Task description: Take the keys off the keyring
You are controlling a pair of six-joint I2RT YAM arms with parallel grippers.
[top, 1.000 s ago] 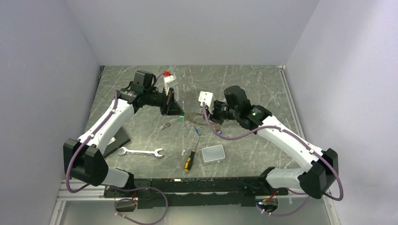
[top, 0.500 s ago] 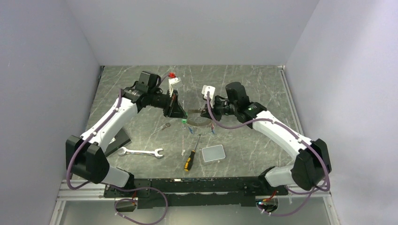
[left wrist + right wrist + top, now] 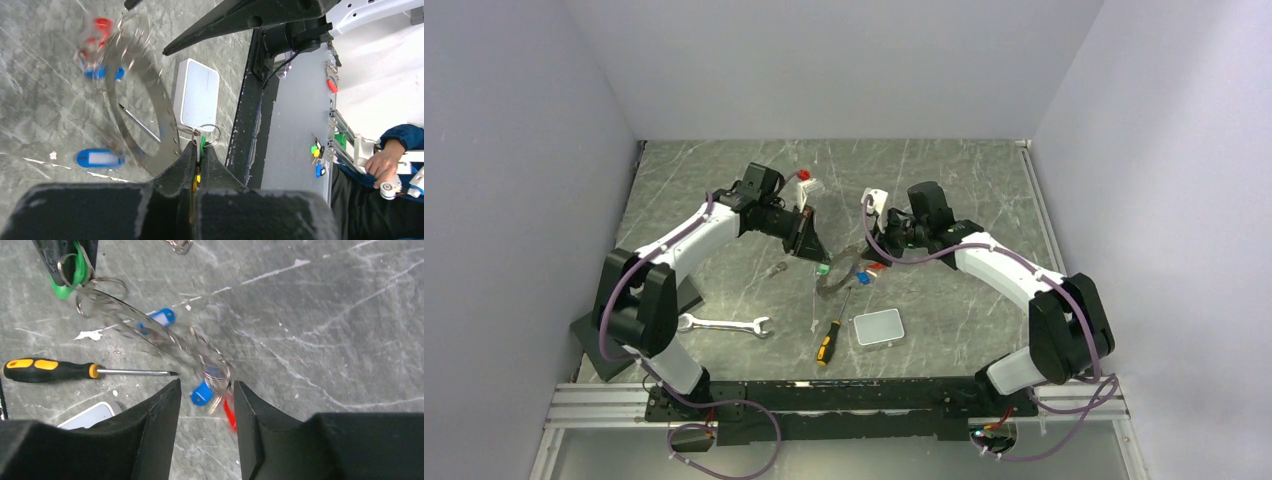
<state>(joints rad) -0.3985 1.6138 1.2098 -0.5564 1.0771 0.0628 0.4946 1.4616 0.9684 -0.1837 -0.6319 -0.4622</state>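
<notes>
My left gripper [image 3: 814, 248] is shut on a green-tagged key [image 3: 202, 144], which also shows in the top view [image 3: 823, 268] and in the right wrist view [image 3: 75, 275]. The keyring [image 3: 839, 276], a thin metal loop, hangs from that key, tilted and blurred in both wrist views [image 3: 150, 100] [image 3: 150, 330]. Blue [image 3: 202, 392] and red [image 3: 230, 415] tagged keys dangle on its far end, between my right gripper's [image 3: 205, 390] open fingers. In the top view the right gripper [image 3: 879, 247] is just right of the ring. Another blue-tagged key [image 3: 157, 317] hangs from the ring.
A yellow-and-black screwdriver [image 3: 829, 338] and a grey box [image 3: 879, 327] lie just in front of the ring. A silver wrench [image 3: 724, 324] lies front left. A small metal piece [image 3: 774, 270] lies left of the ring. A black stand [image 3: 674, 300] sits by the left arm.
Both grippers have moved down. The ring with its red and blue keys has dropped lower and swings, now between the right fingers, hanging from the left gripper's green key.
</notes>
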